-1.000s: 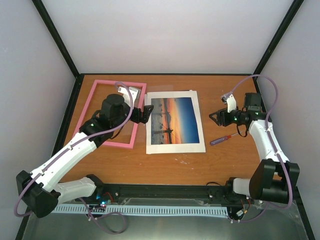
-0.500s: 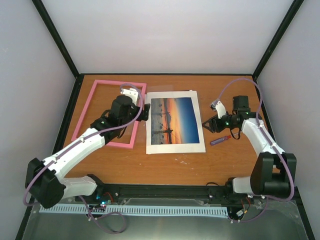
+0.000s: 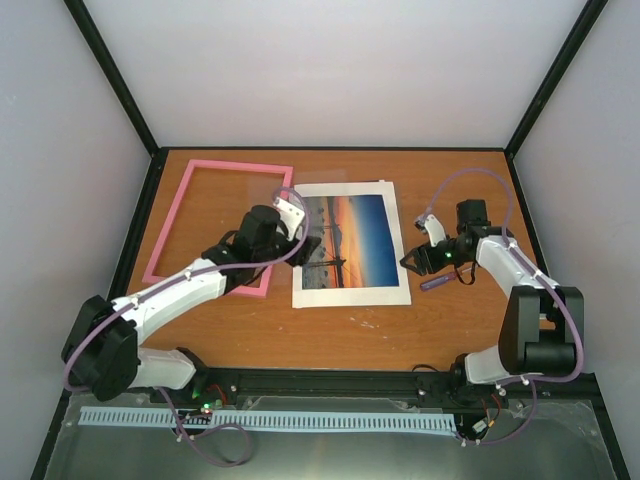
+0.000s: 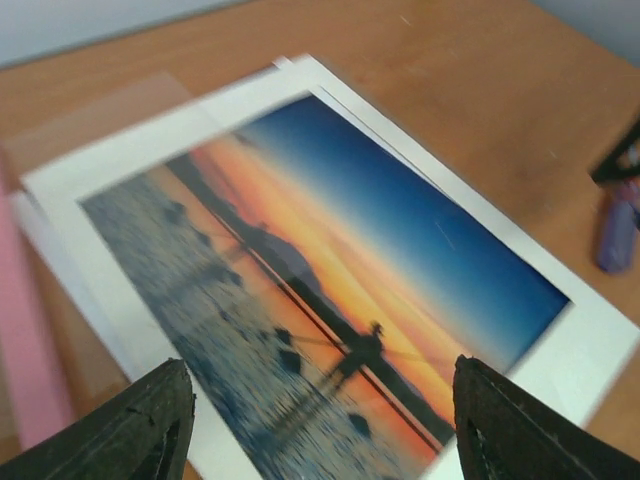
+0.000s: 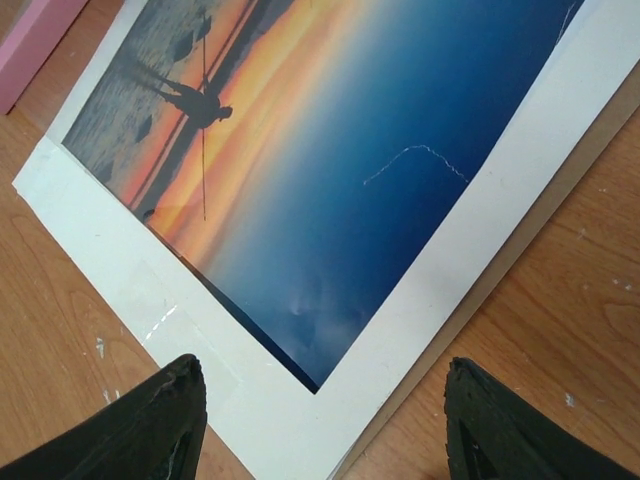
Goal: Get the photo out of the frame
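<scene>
The photo [image 3: 348, 238], an orange-and-blue sunset print with a white border, lies flat on the table to the right of the pink frame [image 3: 170, 225]. The frame lies flat and shows bare table inside it. My left gripper [image 3: 303, 247] is open and empty over the photo's left edge; in the left wrist view the photo [image 4: 330, 250] fills the space between my fingers [image 4: 150, 425]. My right gripper [image 3: 411, 262] is open and empty at the photo's right edge, over its corner [image 5: 330, 380] in the right wrist view.
A small purple-handled screwdriver [image 3: 437, 283] lies just right of the photo, close under my right gripper; it also shows in the left wrist view [image 4: 615, 230]. A clear sheet [image 4: 95, 115] lies by the photo's far left corner. A second sheet's edge [image 5: 480, 280] shows under the white border.
My left gripper has moved right, off the frame and onto the photo's left edge. My right gripper has moved left and nearer, to the photo's right edge. The photo and frame have not moved.
</scene>
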